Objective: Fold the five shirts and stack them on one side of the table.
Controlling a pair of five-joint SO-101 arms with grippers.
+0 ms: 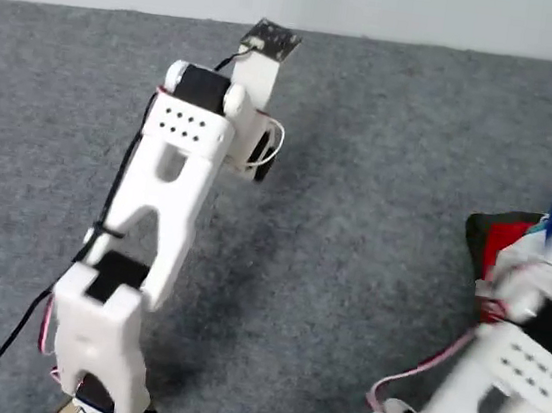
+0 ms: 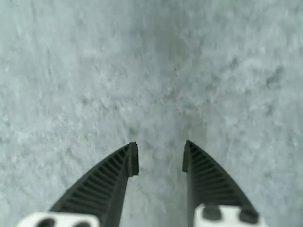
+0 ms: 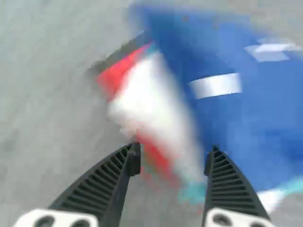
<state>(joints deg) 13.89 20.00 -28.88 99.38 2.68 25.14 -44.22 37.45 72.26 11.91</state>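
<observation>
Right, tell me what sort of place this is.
Likely a robotics workbench or lab table: a grey felt-like table cover, a white left arm and right arm at its near edge, a bare pale wall behind, and a heap of shirts at one side.

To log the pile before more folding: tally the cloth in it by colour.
Blue cloth: 1
Red cloth: 1
White cloth: 1
Dark cloth: 1
Teal cloth: 1
Total: 5; blur hides whether each is a separate shirt.
</observation>
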